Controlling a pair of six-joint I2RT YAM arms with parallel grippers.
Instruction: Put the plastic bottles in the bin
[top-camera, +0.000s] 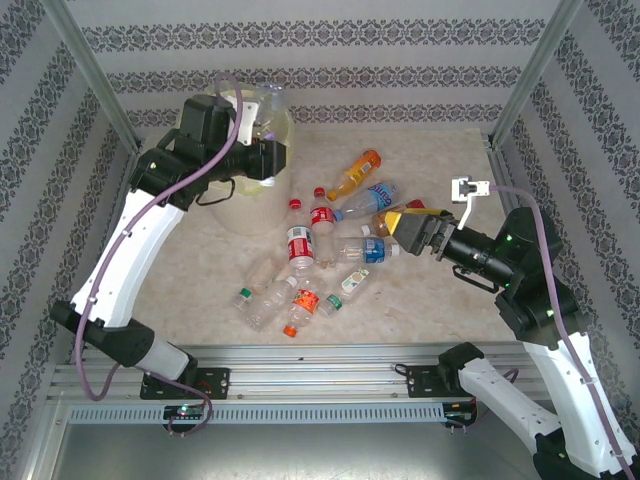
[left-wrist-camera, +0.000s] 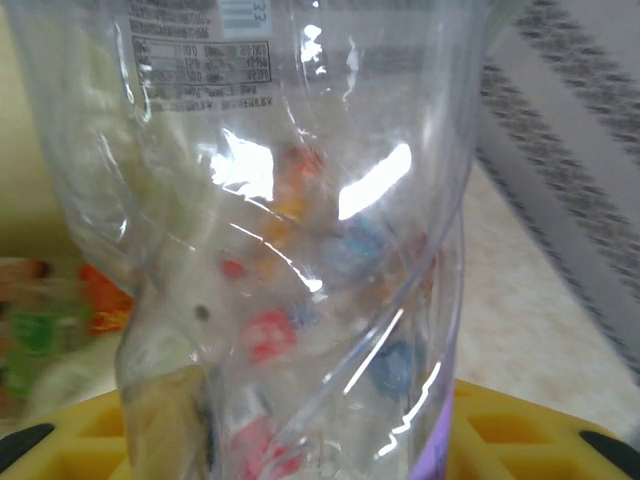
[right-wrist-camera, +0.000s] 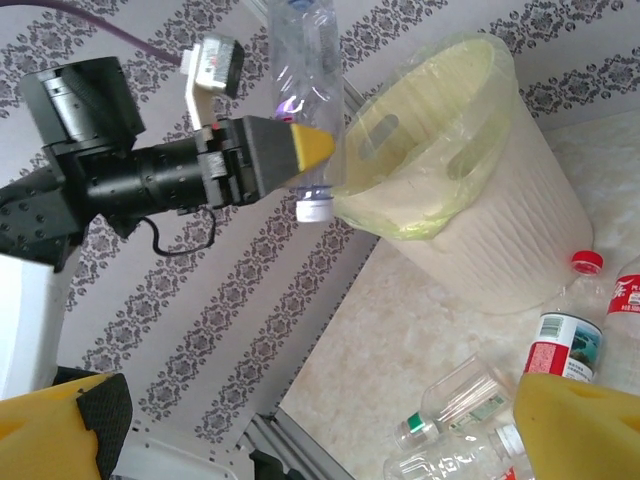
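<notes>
Drop step: left gripper clamped on a clear bottle, cap down at the bin rim, so next centre over the opening and release; right gripper wide open, empty, beside the pile of bottles on the table.

Bins: one big yellow bin
Bottles on the table: about twelve, too heaped up to count for sure
Bottles up in the air: one clear bottle
Robot arms: two, the left arm and the right arm

Bottles on table, right of bin
</notes>
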